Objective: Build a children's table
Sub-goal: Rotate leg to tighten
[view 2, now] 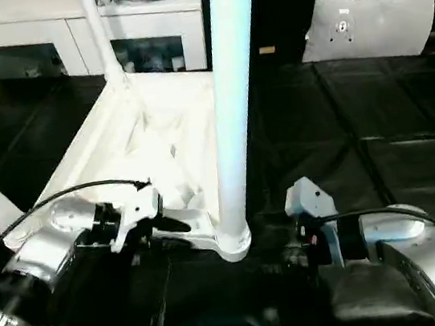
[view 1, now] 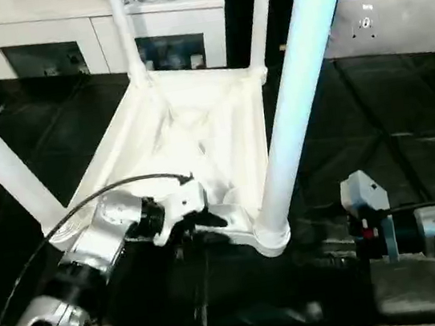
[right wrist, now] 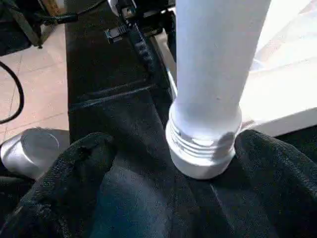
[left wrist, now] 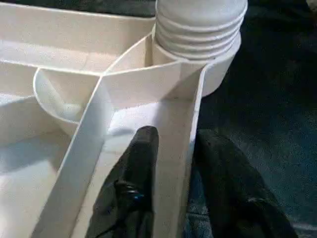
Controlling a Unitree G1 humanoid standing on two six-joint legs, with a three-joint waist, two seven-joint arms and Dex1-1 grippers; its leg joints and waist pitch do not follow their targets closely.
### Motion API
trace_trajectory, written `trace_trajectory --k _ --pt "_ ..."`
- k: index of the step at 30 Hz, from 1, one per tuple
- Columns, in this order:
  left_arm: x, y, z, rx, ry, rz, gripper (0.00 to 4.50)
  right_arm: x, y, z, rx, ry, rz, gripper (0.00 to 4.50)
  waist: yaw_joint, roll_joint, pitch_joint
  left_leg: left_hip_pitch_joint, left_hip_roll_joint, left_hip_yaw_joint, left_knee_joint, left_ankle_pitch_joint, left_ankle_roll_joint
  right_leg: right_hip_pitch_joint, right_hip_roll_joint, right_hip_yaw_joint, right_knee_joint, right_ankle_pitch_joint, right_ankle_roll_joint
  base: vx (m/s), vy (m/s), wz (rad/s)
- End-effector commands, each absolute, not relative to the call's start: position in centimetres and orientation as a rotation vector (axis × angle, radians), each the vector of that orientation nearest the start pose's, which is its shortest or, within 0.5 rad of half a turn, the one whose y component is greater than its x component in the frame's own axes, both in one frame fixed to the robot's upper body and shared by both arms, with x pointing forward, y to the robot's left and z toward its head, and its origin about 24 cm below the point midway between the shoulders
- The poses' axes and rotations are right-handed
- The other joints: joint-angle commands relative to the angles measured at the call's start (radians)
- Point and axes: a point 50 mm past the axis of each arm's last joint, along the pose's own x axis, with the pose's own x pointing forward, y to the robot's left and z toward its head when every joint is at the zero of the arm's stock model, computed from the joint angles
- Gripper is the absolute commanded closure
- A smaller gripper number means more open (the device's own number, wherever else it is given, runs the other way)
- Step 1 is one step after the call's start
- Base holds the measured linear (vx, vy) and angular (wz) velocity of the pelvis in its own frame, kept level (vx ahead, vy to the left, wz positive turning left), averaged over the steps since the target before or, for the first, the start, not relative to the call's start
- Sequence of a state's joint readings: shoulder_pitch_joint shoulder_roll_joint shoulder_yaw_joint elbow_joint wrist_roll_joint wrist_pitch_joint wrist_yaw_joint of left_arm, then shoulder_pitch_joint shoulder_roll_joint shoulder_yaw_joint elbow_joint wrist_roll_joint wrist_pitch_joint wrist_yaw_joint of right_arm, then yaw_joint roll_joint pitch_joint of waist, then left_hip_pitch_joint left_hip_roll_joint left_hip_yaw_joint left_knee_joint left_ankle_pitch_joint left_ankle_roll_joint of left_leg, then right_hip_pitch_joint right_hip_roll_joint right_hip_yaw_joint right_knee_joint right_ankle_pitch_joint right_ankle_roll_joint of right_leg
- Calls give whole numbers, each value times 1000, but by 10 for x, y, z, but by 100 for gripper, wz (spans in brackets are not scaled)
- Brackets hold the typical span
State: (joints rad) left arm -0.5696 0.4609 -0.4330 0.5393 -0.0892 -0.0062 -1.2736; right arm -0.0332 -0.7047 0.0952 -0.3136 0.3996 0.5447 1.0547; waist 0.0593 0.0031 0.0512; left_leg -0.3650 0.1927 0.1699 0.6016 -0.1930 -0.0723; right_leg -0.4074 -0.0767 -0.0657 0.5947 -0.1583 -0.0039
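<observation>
Table top [view 1: 189, 134] lies inverted on the black mat with legs up; left gripper [left wrist: 171, 153] is pinched astride its rim wall, right gripper [right wrist: 203, 148] is spread just short of the 5 o'clock corner leg [view 1: 293, 95], judged next to be tightened.

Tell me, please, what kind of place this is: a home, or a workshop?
Probably a furnished room arranged as a test area. A white cabinet with glass doors stands behind, a grey cushion lies nearby, and the upturned table top rests on black mats over tiled floor.
</observation>
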Motion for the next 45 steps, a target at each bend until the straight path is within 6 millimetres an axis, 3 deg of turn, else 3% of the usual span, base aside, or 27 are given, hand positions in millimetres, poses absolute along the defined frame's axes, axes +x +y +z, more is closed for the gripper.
trace_trajectory --k 1,7,15,18,21,25,28,30,31,33,34,38,40,42,45 --pt "305 133 55 500 406 -1508 333 215 -183 88 -172 452 1209 0 6 -13 -60 5 30 -8 -74 -233 37 47 -62 39 -89 -461 -112 0 0 0" --pt "306 133 53 526 417 -1528 384 216 -183 88 -179 452 1206 0 7 -13 -60 5 32 -8 -74 -230 40 47 -63 39 -87 -438 -128 0 0 0" --pt "305 132 51 520 417 -1543 438 224 -179 90 -179 420 1188 0 6 -17 -59 6 31 -10 -76 -242 35 45 -65 37 -92 -497 -108 0 0 0" --pt "302 131 49 517 424 -1549 445 229 -177 89 -186 404 1176 0 3 -16 -60 3 31 -10 -76 -231 33 48 -65 37 -88 -468 -117 0 0 0" --pt "300 131 45 502 457 -1524 445 236 -176 89 -193 386 1158 0 2 -16 -62 3 33 -8 -74 -208 36 47 -66 40 -78 -406 -150 0 0 0" --pt "302 141 39 483 497 -1370 445 247 -175 90 -209 355 1119 0 2 -17 -62 3 34 -7 -74 -204 34 48 -64 39 -74 -383 -167 0 0 0" --pt "304 144 44 389 456 -1232 445 253 -172 91 -213 331 1100 0 -3 -21 -58 0 31 -7 -75 -223 32 51 -65 37 -78 -430 -152 0 0 0" --pt "301 144 47 408 439 -1228 445 256 -172 91 -220 327 1097 0 -12 -23 -58 -1 29 -9 -74 -228 31 52 -64 36 -80 -462 -134 0 0 0" --pt "301 144 47 408 439 -1228 445 256 -172 91 -220 327 1097 0 -21 -24 -56 -8 26 -10 -74 -229 33 55 -63 34 -84 -489 -120 0 0 0" --pt "289 141 48 471 423 -1327 445 262 -172 90 -239 323 1102 0 -24 -25 -59 -2 27 -11 -72 -224 38 49 -65 35 -87 -513 -104 0 0 0" --pt "287 141 48 474 421 -1342 445 262 -172 89 -242 324 1111 0 -26 -23 -57 4 26 -7 -71 -233 43 41 -60 36 -91 -517 -108 0 0 0" --pt "281 139 48 478 412 -1419 445 265 -169 87 -253 324 1149 0 -16 -18 -59 12 32 -4 -72 -224 48 38 -58 40 -85 -453 -132 0 0 0" --pt "278 138 48 469 414 -1467 445 269 -165 86 -222 312 1180 0 -14 -15 -62 9 32 -4 -74 -217 46 44 -57 41 -72 -355 -177 0 0 0" --pt "278 139 50 493 420 -1518 449 276 -160 86 -158 295 1250 18 -12 -13 -64 11 31 -3 -73 -222 47 46 -58 41 -70 -333 -198 0 0 0" --pt "277 139 51 502 426 -1562 450 277 -156 87 -106 302 1332 28 -6 -13 -64 10 34 -4 -74 -216 49 50 -61 42 -67 -319 -205 0 0 0"
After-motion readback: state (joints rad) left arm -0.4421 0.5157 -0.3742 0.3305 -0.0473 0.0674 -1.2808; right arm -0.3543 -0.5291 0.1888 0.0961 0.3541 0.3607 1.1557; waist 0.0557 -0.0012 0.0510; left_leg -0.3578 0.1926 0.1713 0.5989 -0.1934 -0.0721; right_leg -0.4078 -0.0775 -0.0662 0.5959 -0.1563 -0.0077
